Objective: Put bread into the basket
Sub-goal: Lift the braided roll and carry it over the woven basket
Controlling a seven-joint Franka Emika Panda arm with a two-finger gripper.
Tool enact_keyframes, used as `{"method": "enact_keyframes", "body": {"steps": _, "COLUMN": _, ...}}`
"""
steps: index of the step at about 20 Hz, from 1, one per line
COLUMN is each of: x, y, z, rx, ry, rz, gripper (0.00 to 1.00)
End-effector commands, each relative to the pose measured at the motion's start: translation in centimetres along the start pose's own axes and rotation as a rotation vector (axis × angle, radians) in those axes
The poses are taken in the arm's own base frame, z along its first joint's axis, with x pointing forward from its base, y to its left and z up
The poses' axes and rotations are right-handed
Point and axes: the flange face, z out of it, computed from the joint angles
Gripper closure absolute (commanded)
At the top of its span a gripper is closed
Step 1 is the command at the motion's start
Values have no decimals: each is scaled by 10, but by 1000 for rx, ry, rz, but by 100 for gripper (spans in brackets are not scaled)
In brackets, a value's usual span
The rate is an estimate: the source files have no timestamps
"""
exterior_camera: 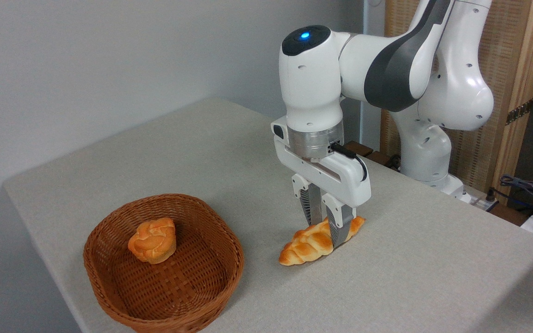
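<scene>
The bread (310, 244), a golden braided loaf with toasted bumps, lies on the table to the right of the basket. My gripper (325, 229) points straight down over the loaf's right half. One finger stands behind the loaf and one finger (339, 225) in front, both still closing in on its sides. The loaf's left end rests on the tabletop. The basket (109, 296), shallow brown wicker, sits at the front left of the table, a hand's width from the loaf.
A small round orange bun (152, 240) sits inside the basket toward its back left. The grey table's (433, 277) front and left edges run close to the basket. Cables and equipment (530, 189) lie at the far right beyond the table.
</scene>
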Motion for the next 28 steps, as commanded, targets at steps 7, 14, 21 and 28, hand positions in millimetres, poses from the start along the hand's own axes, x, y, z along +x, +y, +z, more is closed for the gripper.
{"method": "enact_keyframes", "body": {"steps": 7, "x": 17, "y": -14, "z": -52, "rx": 88, "ry": 75, "rz": 16, "gripper": 67}}
{"method": "enact_keyframes", "body": {"steps": 14, "x": 61, "y": -50, "z": -137, "rx": 128, "ry": 269, "rz": -47, "gripper": 67}}
{"method": "enact_keyframes", "body": {"steps": 21, "x": 177, "y": -86, "z": -142, "rx": 112, "ry": 295, "rz": -77, "gripper": 63}}
{"method": "enact_keyframes", "body": {"steps": 28, "x": 197, "y": -92, "z": -108, "rx": 103, "ry": 226, "rz": -23, "gripper": 21}}
